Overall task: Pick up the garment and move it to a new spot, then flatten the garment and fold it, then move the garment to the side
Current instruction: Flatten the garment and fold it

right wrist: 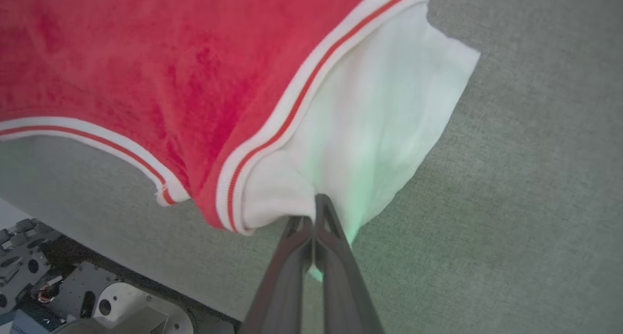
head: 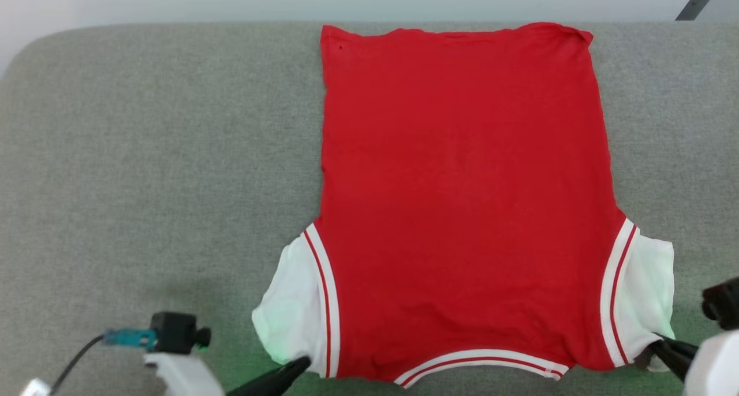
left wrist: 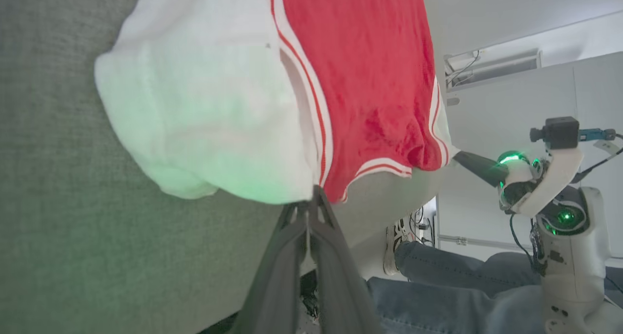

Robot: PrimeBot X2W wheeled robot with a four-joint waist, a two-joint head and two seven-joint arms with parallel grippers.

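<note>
Red jersey shirt [head: 462, 200] is lying spread flat on the grey padded surface [head: 144, 153]. Left gripper [head: 305, 360] and right gripper [head: 657, 341] are each pinching a white sleeve's near edge. Likely flattening or starting the fold: advise lifting both corners evenly with matched tension to avoid skew.

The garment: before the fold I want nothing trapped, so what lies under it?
The garment lies flat on the grey padded surface, which shows on both sides. No lump shows through the red cloth, but the surface directly beneath is covered, so I cannot see it.

Grey fabric surface [head: 144, 153]; jeans-clad legs [left wrist: 438, 275], perhaps sneaker [left wrist: 392, 251], beyond edge.
</note>
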